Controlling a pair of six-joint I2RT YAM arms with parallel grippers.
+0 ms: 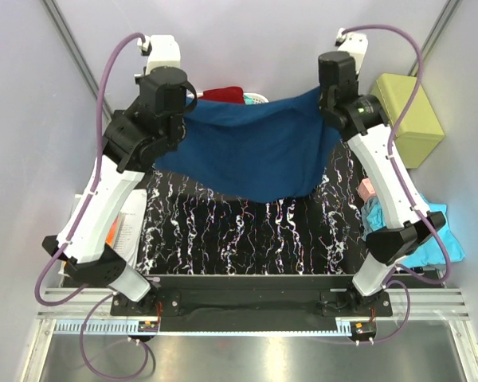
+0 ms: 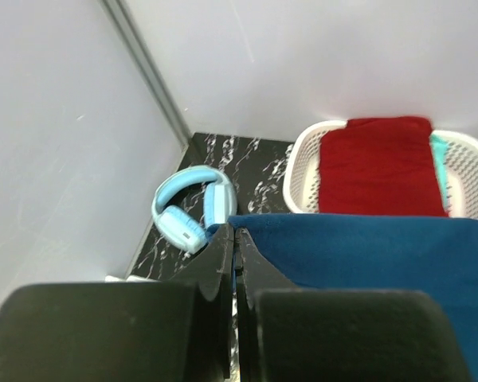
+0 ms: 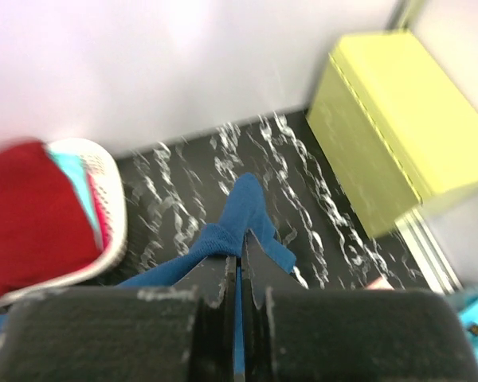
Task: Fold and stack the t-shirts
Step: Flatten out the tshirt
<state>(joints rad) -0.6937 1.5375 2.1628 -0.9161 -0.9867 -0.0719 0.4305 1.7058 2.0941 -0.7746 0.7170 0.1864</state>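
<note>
Both arms are up, with one dark blue soft cloth t-shirt (image 1: 255, 151) strung between them in the air. The left gripper (image 2: 234, 232) has its jaws pinched right together on the shirt's top hem at the 9 o'clock end. The right gripper (image 3: 240, 239) is likewise clamped tight on a bunched corner at the 3 o'clock end, with a short tail of cloth poking out past the fingertips.

Key relation: the shirt's long axis runs 9 to 3 o'clock, from pinch to pinch. The top edge is fairly taut and the body sags toward 6 o'clock over the black white-veined marbled tabletop (image 1: 223, 239). The lower hem hangs near the table's middle; I can't tell if it touches. No print shows on this side. Neither arm is nearer, since each holds one end, so the lay-down looks like a matched two-arm job: both lower and pull toward 6 o'clock together, or the cloth skews.

A white perforated plastic basket (image 2: 303, 171) sits at 12 o'clock behind the hanging shirt, with a dark red cloth t-shirt (image 2: 380, 163) draped in it and a sliver of turquoise beside that. Light blue over-ear headphones (image 2: 187, 211) lie at 11 o'clock, near the basket and apart from it. A yellow-green box (image 1: 406, 115) sits at 2 o'clock. A turquoise cloth heap (image 1: 442, 247) lies at 4 o'clock beside the right arm's elbow.

Stage, judged: spread and lift only, no fold yet, and no stack is visible.
</note>
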